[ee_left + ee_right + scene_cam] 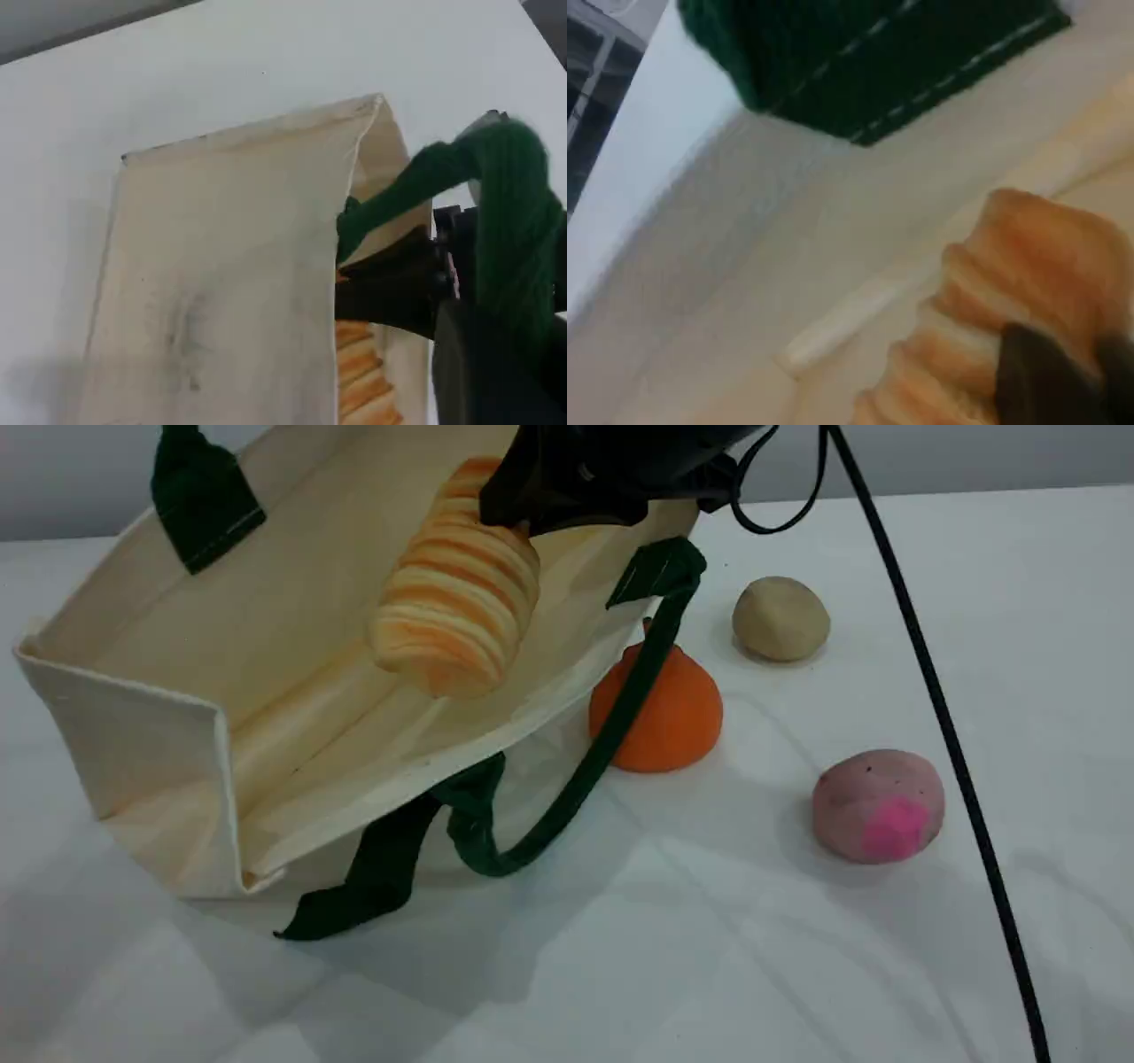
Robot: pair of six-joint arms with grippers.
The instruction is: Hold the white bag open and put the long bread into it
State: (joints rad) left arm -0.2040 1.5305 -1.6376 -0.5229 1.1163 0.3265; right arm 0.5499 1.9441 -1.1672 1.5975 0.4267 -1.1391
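Gripping the long bread (456,607) by its far end, the right gripper (532,509) hangs over the mouth of the white bag (266,638); loaf tilted, its near end pointing down into the opening, above the bag's inner wall; whether it touches the cloth cannot be told; in the right wrist view a dark fingertip (1041,381) presses on the ribbed crust of the bread (1010,301), jaws clamped on it, with a stitched green handle patch (877,62) above.

Bag lies on its side on the white table (709,957), mouth gaping toward the camera, gusset folded at the left; one dark green handle (567,797) loops out over the table and crosses in front of the orange pumpkin-shaped piece (673,717); the other handle is lifted out of frame at top left.

Left wrist view: left gripper (496,266) closed around the green rope handle (505,204), holding the upper wall of the bag (230,266) raised; loaf ridges (363,381) visible inside.

Round beige bun (781,618) and pinkish lump (877,804) sit apart on the table, right of the bag; black cable (939,717) runs down the right side.
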